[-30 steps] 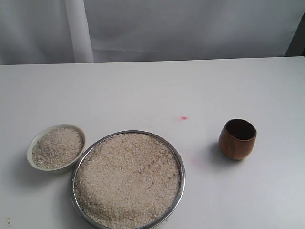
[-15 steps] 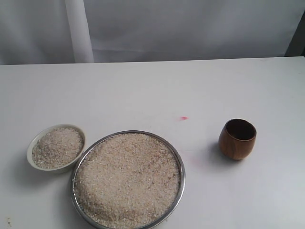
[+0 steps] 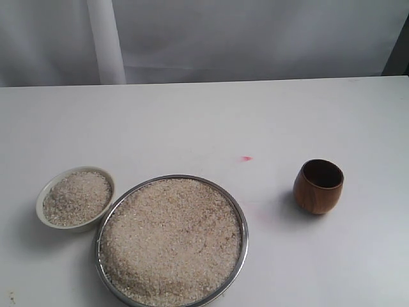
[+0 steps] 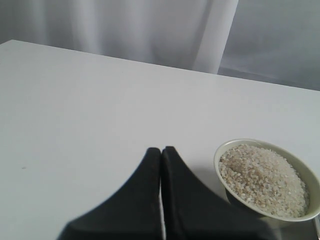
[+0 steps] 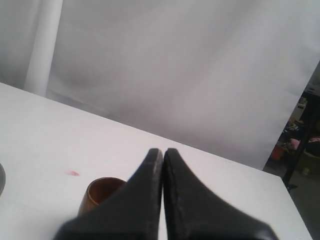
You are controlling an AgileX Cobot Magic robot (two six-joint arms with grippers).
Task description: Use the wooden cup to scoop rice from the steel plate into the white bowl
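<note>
The steel plate sits at the table's near edge, heaped with rice. Just left of it stands the white bowl, which holds its own mound of rice; the left wrist view shows that bowl too. The wooden cup stands upright and empty to the right of the plate, and part of the cup shows in the right wrist view. My left gripper is shut and empty beside the bowl. My right gripper is shut and empty, close to the cup. Neither arm appears in the exterior view.
A small red mark lies on the white table between the plate and the cup. A white curtain hangs behind the table's far edge. Dark clutter stands past the table's right end.
</note>
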